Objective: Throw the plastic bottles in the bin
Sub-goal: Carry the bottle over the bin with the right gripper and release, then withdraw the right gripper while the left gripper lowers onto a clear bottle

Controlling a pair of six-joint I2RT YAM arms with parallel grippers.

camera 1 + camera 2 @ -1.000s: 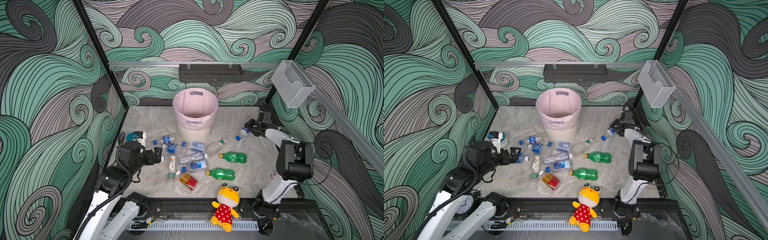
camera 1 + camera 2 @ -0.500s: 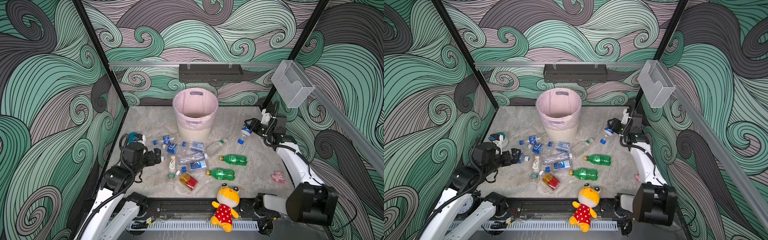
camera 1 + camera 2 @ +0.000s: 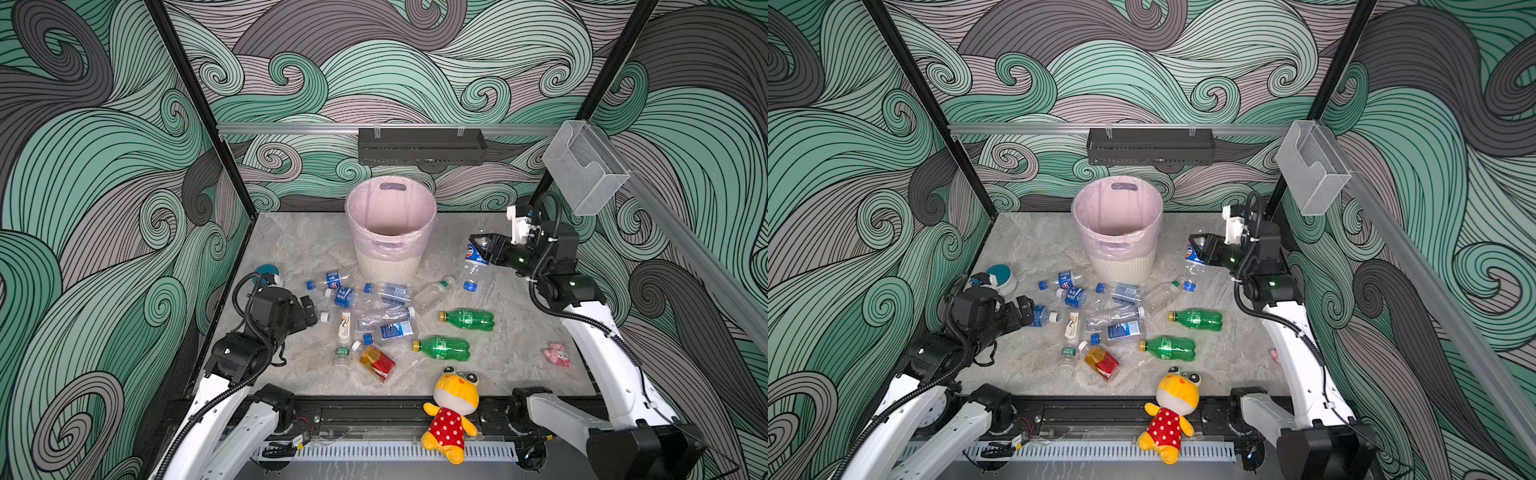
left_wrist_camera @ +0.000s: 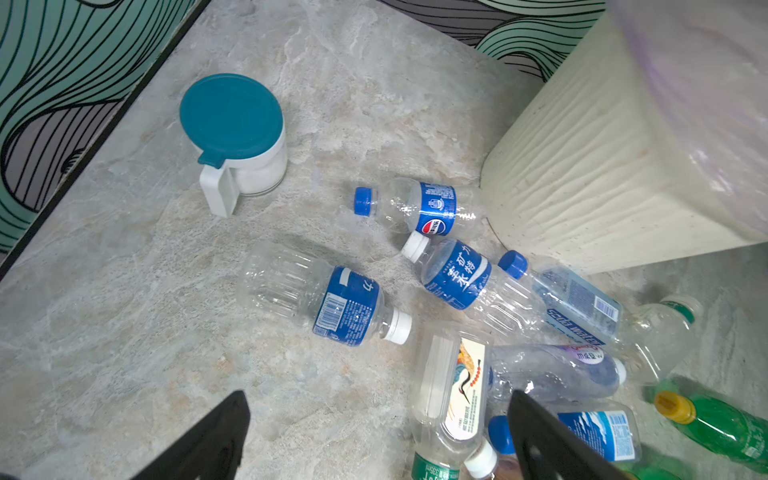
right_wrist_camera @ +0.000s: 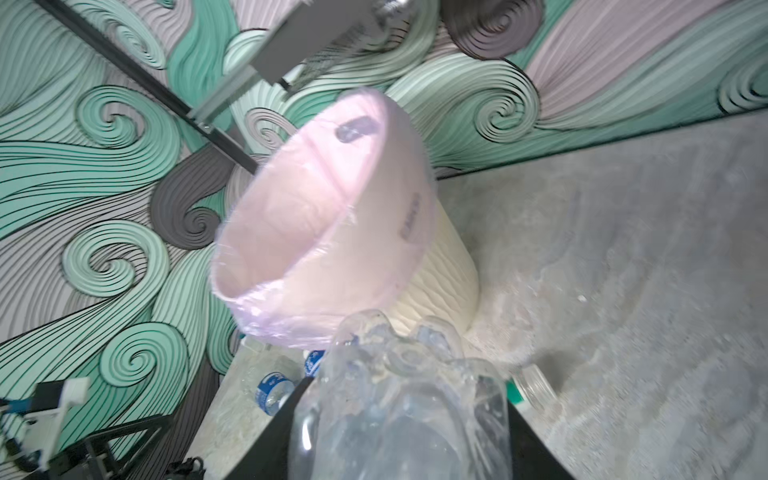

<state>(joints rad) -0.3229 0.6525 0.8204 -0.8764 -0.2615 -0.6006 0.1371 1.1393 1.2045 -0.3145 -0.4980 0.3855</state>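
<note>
The bin (image 3: 388, 266), cream and ribbed with a pink liner, stands at the back middle, also in the second top view (image 3: 1121, 266). My right gripper (image 3: 484, 249) is shut on a clear plastic bottle (image 3: 473, 266) with a blue label, which hangs cap down to the right of the bin and just below its rim. Its base (image 5: 399, 374) fills the jaws. Several plastic bottles lie on the floor: clear blue-labelled ones (image 4: 453, 274), two green ones (image 3: 467, 319) and an amber one (image 3: 376, 362). My left gripper (image 4: 378, 401) is open, low beside a white-capped bottle (image 4: 328, 303).
A teal-lidded white cup (image 4: 237, 137) stands by the left wall. A yellow plush toy (image 3: 453, 411) sits on the front rail. A small pink toy (image 3: 557, 354) lies at the right. A clear box (image 3: 584, 166) and a black shelf (image 3: 422, 145) hang on the walls.
The right arm has unfolded and swung outward while its gripper carried the bottle a little up and left toward the bin. The left arm has barely shifted.
</note>
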